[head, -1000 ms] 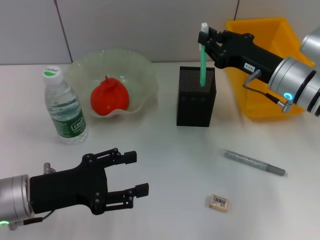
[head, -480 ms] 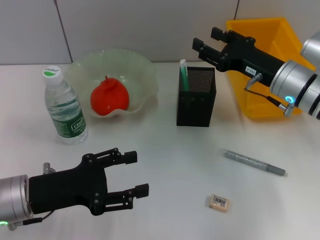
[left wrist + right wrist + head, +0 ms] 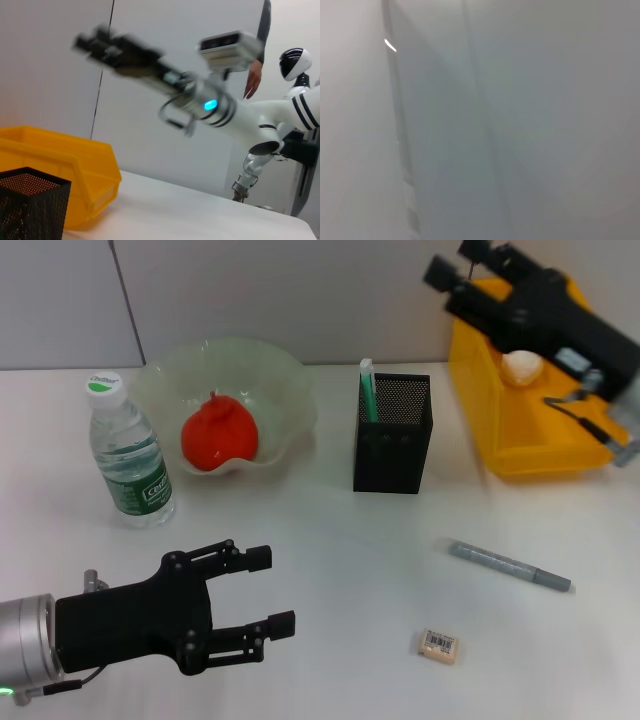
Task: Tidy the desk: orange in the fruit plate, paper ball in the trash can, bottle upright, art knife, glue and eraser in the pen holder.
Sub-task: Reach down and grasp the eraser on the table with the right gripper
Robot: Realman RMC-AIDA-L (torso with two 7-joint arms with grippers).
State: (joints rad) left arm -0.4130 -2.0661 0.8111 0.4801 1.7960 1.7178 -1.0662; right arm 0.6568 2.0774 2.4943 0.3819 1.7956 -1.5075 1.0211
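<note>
A white desk (image 3: 330, 540) is stretching out before me, meeting a pale grey panelled wall (image 3: 300, 290) with dark vertical seams. Beyond the desk's far edge, someone (image 3: 257, 60) is standing beside another white robot (image 3: 295, 65).

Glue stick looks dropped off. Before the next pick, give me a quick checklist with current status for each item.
1. Green glue stick in the pen holder: ok, it stands inside the mesh cup.
2. Right gripper clear of the holder: ok, raised above the yellow trash can; open.
3. Orange in the fruit plate: ok.
4. Bottle upright: ok.
5. Paper ball in the trash can: ok.
6. Eraser and grey art knife stowed: not ok, both lie on the desk.
7. Left gripper ready: ok, open, low over the desk.
</note>
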